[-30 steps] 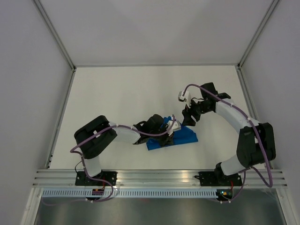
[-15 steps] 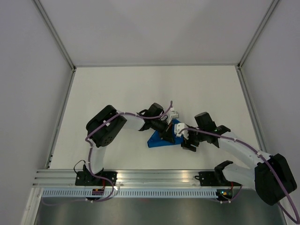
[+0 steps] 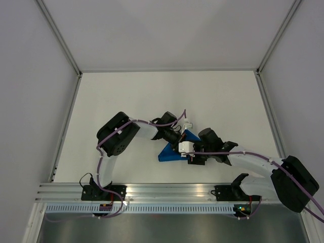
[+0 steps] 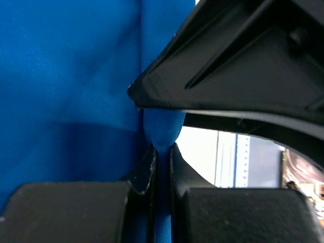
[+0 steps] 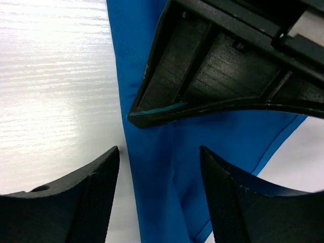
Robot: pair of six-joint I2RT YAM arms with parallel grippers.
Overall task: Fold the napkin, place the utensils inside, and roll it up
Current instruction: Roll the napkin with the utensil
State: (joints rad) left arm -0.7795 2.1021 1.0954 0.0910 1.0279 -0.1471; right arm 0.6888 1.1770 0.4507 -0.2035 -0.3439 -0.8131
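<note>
Both claws meet at the folded napkin, near the table's front edge.

From the top camera I see the napkin (image 3: 169, 152) as a blue wedge on the white table (image 3: 152, 96), with the left gripper (image 3: 178, 141) and right gripper (image 3: 191, 154) crowded over it, almost touching; their jaws are too small there for me to judge. On the left wrist camera the left gripper (image 4: 162, 152) is pinched narrow on a raised fold of the napkin (image 4: 66, 76), cloth pressed between the fingers (image 4: 137, 174). On the right wrist camera the right gripper (image 5: 159, 172) stands wide, holding nothing, straddling a blue strip of napkin (image 5: 134, 50) lying on the table (image 5: 50, 76).
</note>
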